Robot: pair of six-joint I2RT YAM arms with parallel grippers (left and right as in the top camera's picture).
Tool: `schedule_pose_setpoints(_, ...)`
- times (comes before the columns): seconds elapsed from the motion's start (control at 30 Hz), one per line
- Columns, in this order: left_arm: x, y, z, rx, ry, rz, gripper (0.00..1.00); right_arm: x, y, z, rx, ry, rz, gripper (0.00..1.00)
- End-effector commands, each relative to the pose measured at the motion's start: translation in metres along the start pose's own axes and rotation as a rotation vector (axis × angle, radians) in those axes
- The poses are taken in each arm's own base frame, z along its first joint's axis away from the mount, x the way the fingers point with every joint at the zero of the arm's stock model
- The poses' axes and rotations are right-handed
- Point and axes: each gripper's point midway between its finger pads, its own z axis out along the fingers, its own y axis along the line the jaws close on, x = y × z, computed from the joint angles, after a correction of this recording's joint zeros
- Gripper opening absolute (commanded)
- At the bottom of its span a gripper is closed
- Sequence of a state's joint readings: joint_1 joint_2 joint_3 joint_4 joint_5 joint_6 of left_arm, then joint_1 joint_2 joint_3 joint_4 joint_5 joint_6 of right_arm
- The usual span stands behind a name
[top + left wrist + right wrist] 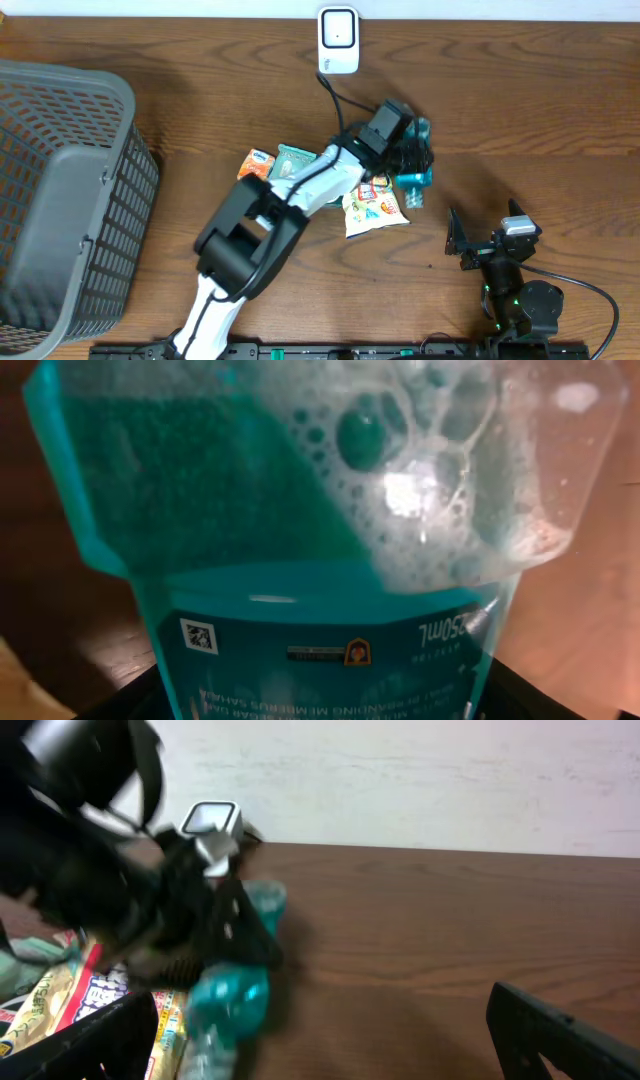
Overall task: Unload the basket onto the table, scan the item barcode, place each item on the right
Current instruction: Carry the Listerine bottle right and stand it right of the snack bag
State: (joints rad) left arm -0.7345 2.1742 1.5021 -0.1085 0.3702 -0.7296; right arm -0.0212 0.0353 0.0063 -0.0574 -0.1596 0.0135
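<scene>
A teal bottle (416,172) of foamy mouthwash fills the left wrist view, its label (330,650) upside down with a small square code (198,636) at the left. My left gripper (404,152) is shut on the bottle (320,510), with dark fingers (135,698) at its sides. The white scanner (338,40) stands at the table's back edge, beyond the bottle. It also shows in the right wrist view as the scanner (210,820), behind the bottle (230,1000). My right gripper (482,243) rests open near the front right, nothing between its fingers (560,1030).
Snack packets lie under the left arm: a yellow-white one (375,207), a green one (296,160) and an orange one (257,163). A grey mesh basket (60,200) takes up the left end of the table. The left arm's cable (335,95) loops toward the scanner.
</scene>
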Motion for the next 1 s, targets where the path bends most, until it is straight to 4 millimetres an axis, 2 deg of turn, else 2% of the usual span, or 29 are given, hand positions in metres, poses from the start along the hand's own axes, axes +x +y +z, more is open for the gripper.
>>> schedule_pose_setpoints(0.0,-0.01,-0.012,-0.005,0.014,-0.033,-0.014,0.51,0.001,0.002,0.0,-0.005,0.002,-0.012,0.99)
schedule_pose_setpoints(0.03,-0.01,-0.012,-0.005,0.014,-0.033,-0.014,0.53,0.001,0.002,0.0,-0.005,0.002,-0.012,0.99)
schedule_pose_setpoints(0.13,-0.016,-0.02,-0.014,0.031,-0.052,-0.008,0.7,0.001,0.002,0.0,-0.005,0.002,-0.012,0.99)
schedule_pose_setpoints(0.27,-0.036,-0.046,-0.042,0.082,-0.114,0.056,0.73,0.001,0.002,0.0,-0.005,0.002,-0.012,0.99)
schedule_pose_setpoints(0.33,-0.047,-0.059,-0.061,0.109,-0.152,0.092,0.8,0.001,0.002,0.0,-0.005,0.001,-0.012,0.99)
schedule_pose_setpoints(0.37,-0.055,-0.07,-0.081,0.131,-0.184,0.102,0.84,0.001,0.002,0.0,-0.005,0.002,-0.012,0.99)
schedule_pose_setpoints(0.43,-0.062,-0.081,-0.102,0.153,-0.217,0.122,0.85,0.001,0.002,0.0,-0.005,0.002,-0.012,0.99)
schedule_pose_setpoints(0.5,-0.072,-0.095,-0.131,0.176,-0.27,0.182,0.91,0.001,0.002,0.0,-0.005,0.002,-0.012,0.99)
schedule_pose_setpoints(0.6,-0.084,-0.106,-0.179,0.181,-0.348,0.24,0.96,0.001,0.002,0.0,-0.005,0.002,-0.012,0.99)
schedule_pose_setpoints(0.63,-0.089,-0.104,-0.199,0.152,-0.387,0.252,0.97,0.001,0.002,0.0,-0.005,0.002,-0.012,0.99)
schedule_pose_setpoints(0.67,-0.091,-0.103,-0.21,0.138,-0.408,0.258,0.97,0.001,0.002,0.0,-0.005,0.001,-0.012,0.99)
schedule_pose_setpoints(0.77,-0.098,-0.092,-0.259,0.035,-0.507,0.278,0.98,0.001,0.002,0.0,-0.005,0.002,-0.012,0.99)
schedule_pose_setpoints(0.93,-0.099,-0.061,-0.351,-0.153,-0.662,0.276,0.98,0.001,0.002,0.0,-0.005,0.002,-0.012,0.99)
schedule_pose_setpoints(0.97,-0.097,-0.055,-0.364,-0.173,-0.68,0.263,0.98,0.001,0.002,0.0,-0.005,0.002,-0.012,0.99)
